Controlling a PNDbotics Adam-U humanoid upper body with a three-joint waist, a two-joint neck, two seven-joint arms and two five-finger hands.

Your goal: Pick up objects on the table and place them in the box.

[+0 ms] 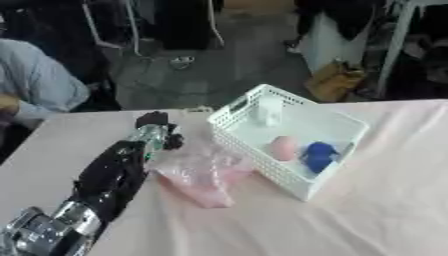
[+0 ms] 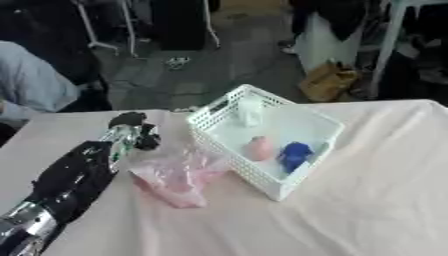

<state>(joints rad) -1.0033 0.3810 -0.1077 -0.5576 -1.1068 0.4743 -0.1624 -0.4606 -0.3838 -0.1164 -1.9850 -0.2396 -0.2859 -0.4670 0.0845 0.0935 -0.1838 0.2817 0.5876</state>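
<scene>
Table (image 1: pixel 385 210): blurred robot hand (image 1: pixel 156 131), bag (image 1: pixel 199 175).

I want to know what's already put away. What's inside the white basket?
Inside the white basket lie a pink round thing, a blue thing and a pale upright thing. The near wall hides part of the floor.

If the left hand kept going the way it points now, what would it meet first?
Probably nothing on the table: the left hand points toward the far edge, passing left of the white basket and pink bag. Depth is uncertain.
</scene>
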